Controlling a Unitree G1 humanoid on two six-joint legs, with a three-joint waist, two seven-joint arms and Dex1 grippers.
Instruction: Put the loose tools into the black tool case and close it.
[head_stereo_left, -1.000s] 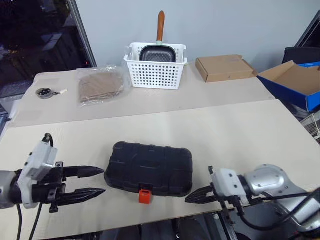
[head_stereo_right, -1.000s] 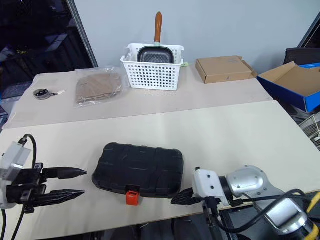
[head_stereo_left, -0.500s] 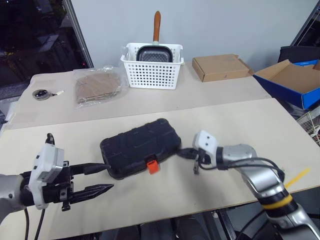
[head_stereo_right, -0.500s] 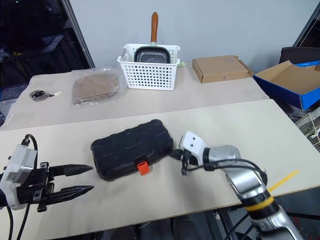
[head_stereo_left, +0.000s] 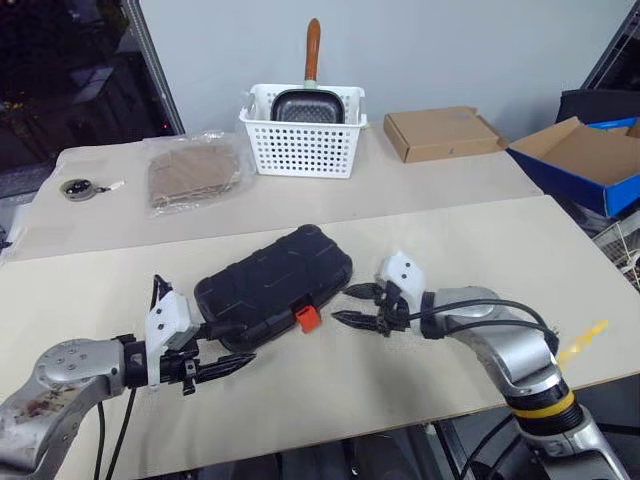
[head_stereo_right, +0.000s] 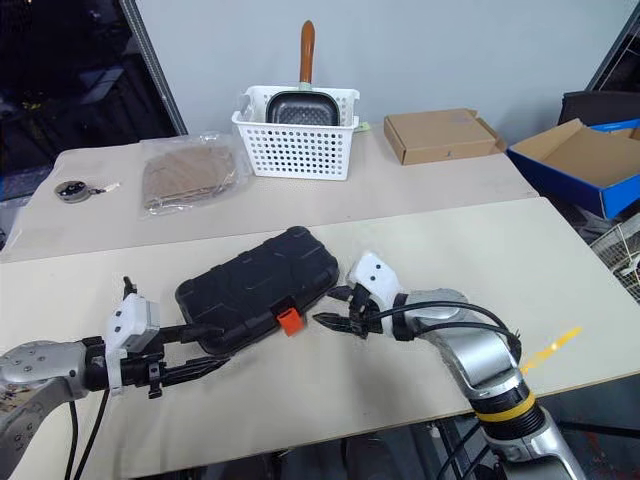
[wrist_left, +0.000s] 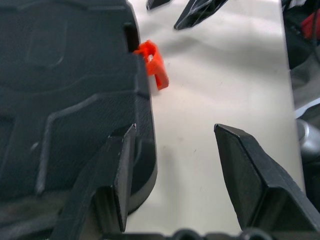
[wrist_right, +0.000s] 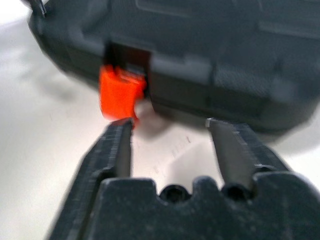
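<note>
- Case status: black tool case (head_stereo_left: 272, 292) lies shut on the near table (head_stereo_left: 480, 250), turned at an angle, its orange latch (head_stereo_left: 307, 318) on the near-right edge.
- I see the right gripper (head_stereo_left: 349, 305) with fingers spread, holding nothing, tips just right of the latch.
- I see the left gripper (head_stereo_left: 232, 348) parted too, empty, one finger (wrist_left: 117, 170) against the case's near-left corner.
- White basket (head_stereo_left: 302, 130) stands far back.
</note>
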